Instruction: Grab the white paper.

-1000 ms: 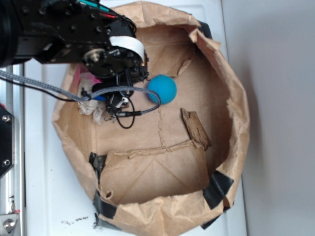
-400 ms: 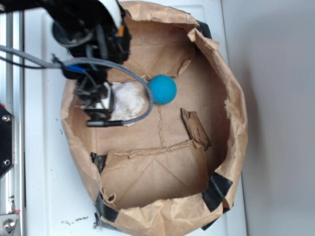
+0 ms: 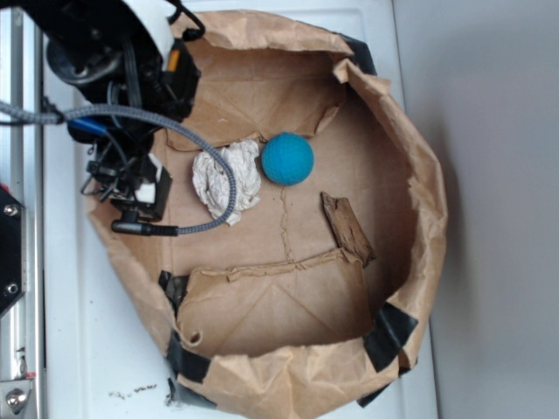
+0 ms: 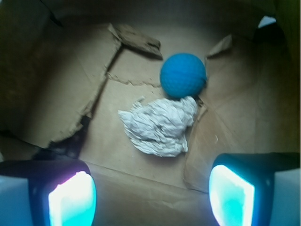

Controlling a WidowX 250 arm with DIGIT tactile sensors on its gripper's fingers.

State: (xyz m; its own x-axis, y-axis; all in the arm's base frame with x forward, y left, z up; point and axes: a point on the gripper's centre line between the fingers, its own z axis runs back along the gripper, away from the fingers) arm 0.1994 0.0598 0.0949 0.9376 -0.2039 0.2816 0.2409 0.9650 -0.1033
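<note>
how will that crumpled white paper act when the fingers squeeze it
The white paper looks loosely wadded and wrinkled, so it will probably crush and feel very light. Its lumpy shape should not roll, but it seems to touch the blue ball, which may roll off if nudged.

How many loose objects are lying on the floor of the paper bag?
3: the white paper at left-centre, the blue ball touching its right side, and the brown cardboard scrap further right. The folded flap could hide more.
</note>
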